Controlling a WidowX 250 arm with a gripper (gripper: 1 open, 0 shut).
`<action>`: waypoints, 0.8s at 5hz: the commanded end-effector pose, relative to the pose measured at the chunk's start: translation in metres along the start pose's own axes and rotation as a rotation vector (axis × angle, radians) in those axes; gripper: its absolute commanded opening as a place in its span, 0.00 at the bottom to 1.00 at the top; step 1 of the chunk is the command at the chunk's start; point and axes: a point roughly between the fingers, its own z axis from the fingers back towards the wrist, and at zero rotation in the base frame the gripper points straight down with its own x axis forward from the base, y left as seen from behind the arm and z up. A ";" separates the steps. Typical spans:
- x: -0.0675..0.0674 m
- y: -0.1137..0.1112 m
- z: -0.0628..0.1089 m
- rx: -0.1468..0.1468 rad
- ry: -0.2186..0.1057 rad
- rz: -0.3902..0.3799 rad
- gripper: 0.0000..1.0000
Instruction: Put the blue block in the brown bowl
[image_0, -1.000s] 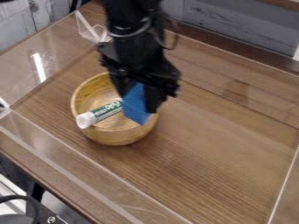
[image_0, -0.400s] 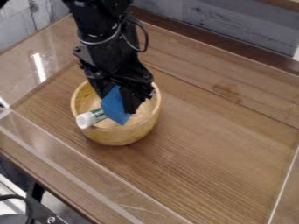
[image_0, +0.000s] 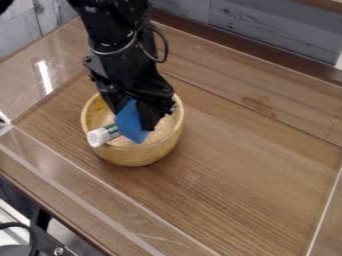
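The brown bowl sits left of centre on the wooden table. My gripper hangs straight over it, shut on the blue block, which dangles tilted inside the bowl's rim. Whether the block touches the bowl's floor I cannot tell. A white-and-green tube lies in the bowl with its cap resting over the left rim. The black arm hides the back of the bowl.
The wooden table has a clear raised border along its left and front edges. A grey plank wall runs behind. Bare wood stretches to the right of the bowl.
The arm has carried the blue block leftward from the bowl's right rim to over its middle. Since the last earlier frame it has barely moved.
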 end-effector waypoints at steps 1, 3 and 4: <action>0.005 0.005 0.004 0.012 -0.028 0.011 0.00; 0.005 0.008 0.001 0.020 -0.027 0.022 0.00; 0.005 0.009 0.000 0.022 -0.025 0.028 0.00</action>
